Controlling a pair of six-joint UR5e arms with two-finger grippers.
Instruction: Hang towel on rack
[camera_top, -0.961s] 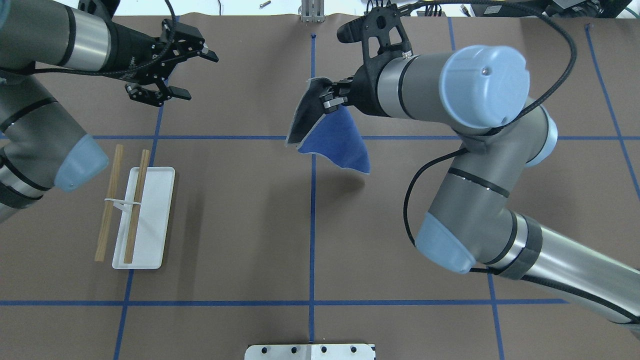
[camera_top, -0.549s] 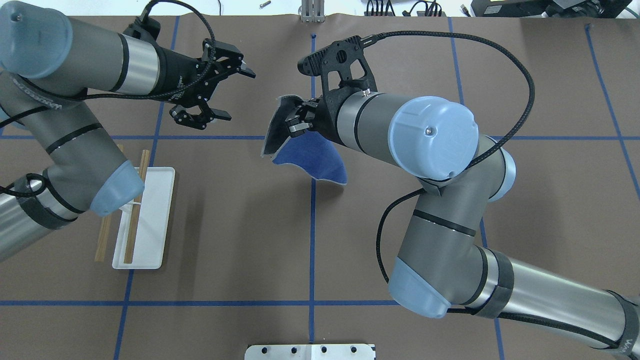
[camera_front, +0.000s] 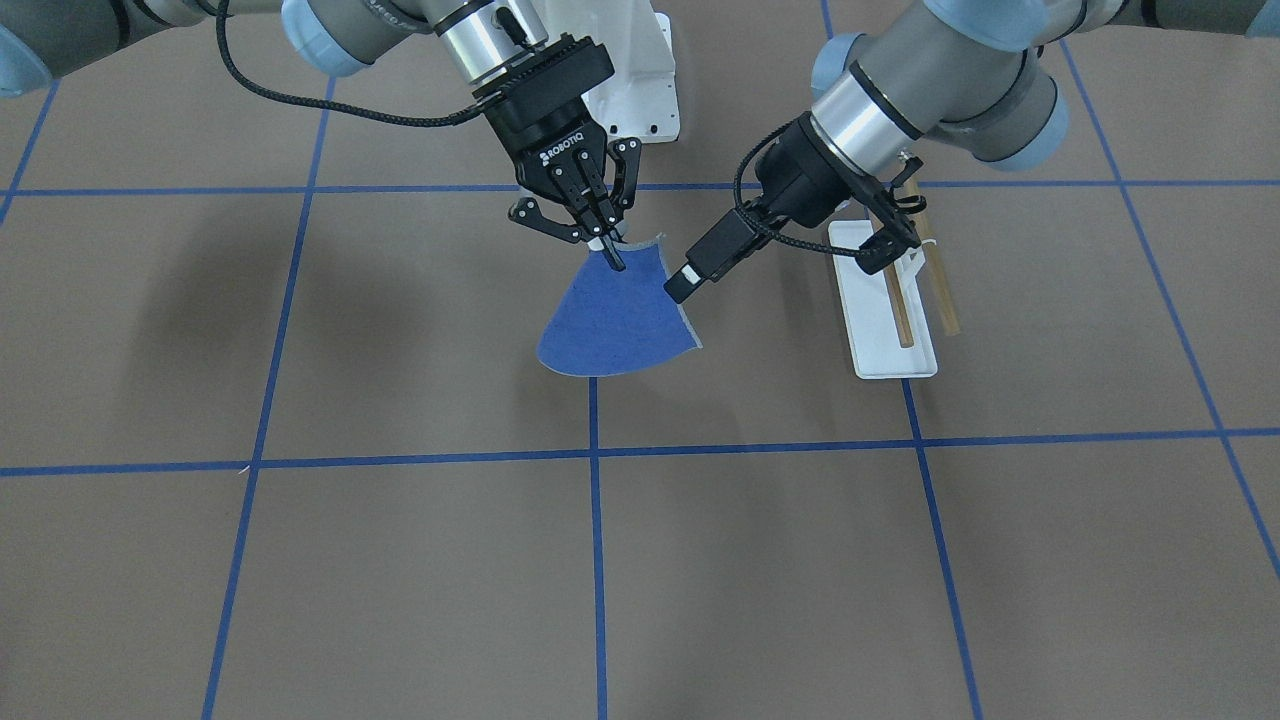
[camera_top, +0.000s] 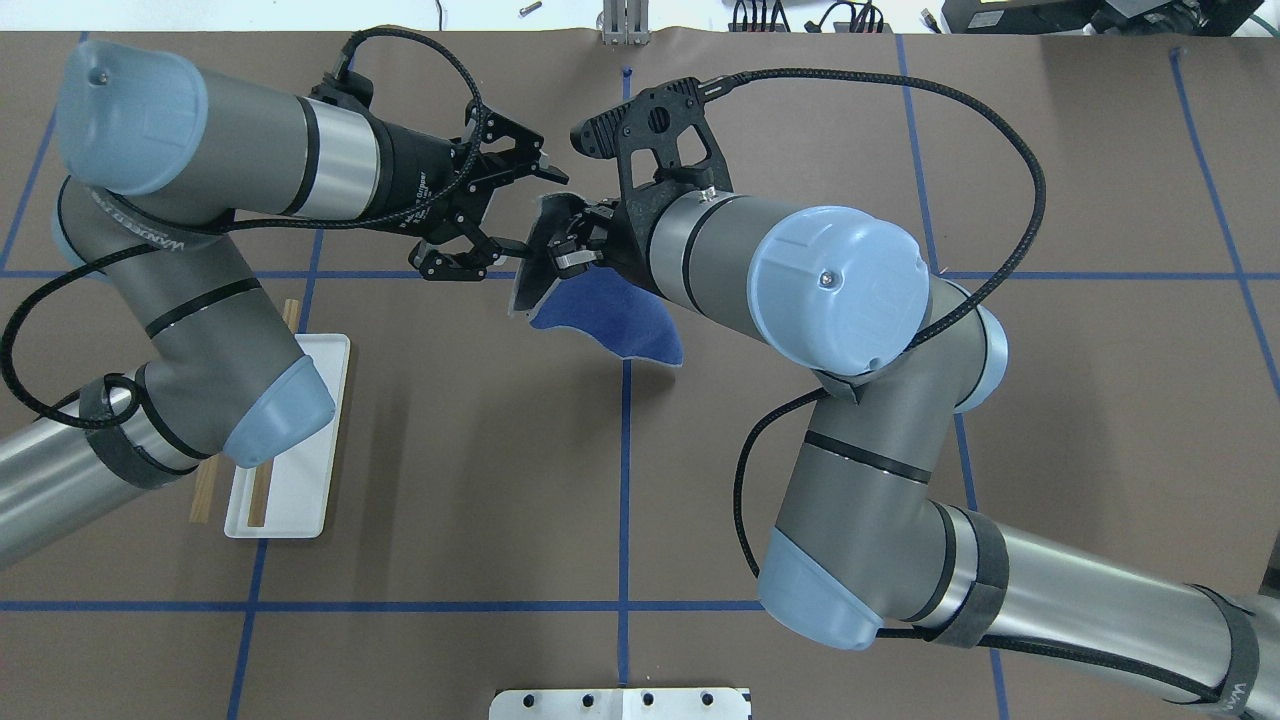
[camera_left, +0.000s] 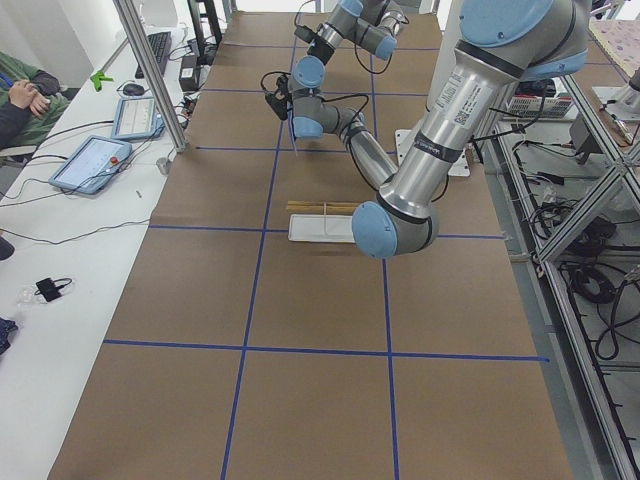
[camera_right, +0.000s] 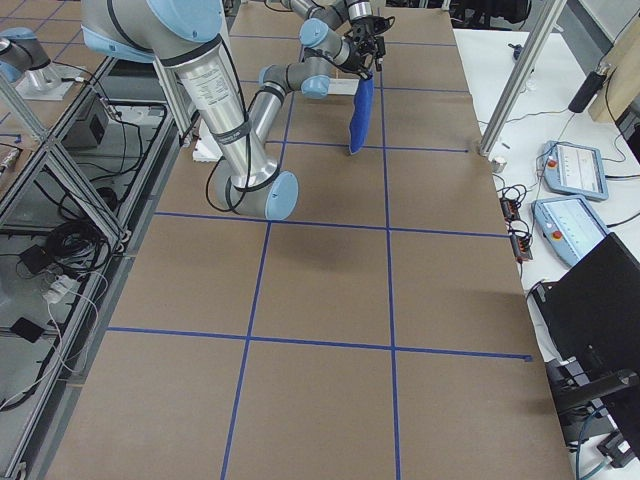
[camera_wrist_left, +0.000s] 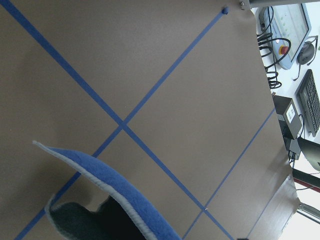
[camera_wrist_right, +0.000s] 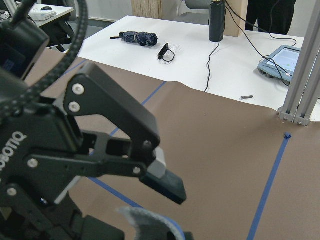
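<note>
The royal blue towel (camera_front: 615, 320) (camera_top: 610, 320) hangs from my right gripper (camera_front: 612, 258) (camera_top: 568, 248), which is shut on its upper corner above the table's middle. The towel also shows in the exterior right view (camera_right: 362, 110) and the left wrist view (camera_wrist_left: 115, 185). My left gripper (camera_top: 532, 212) is open, right beside the towel's raised edge. One of its fingers (camera_front: 700, 265) (camera_wrist_right: 125, 120) is close to that edge. I cannot tell whether they touch. The rack (camera_front: 885, 320) (camera_left: 320, 228) stands to the left, its base (camera_top: 300, 480) partly hidden under my left elbow.
The white robot pedestal (camera_front: 650, 90) is at the table's near edge, with its plate (camera_top: 620, 703) showing in the overhead view. A metal post (camera_top: 625, 25) stands at the far edge. Blue tape lines cross the brown table cover. Tablets and cables lie on a side desk (camera_left: 100, 150).
My left arm has swung right, bringing its open gripper up to the towel. My right arm has carried the towel leftward toward it. The left elbow now covers much of the rack.
</note>
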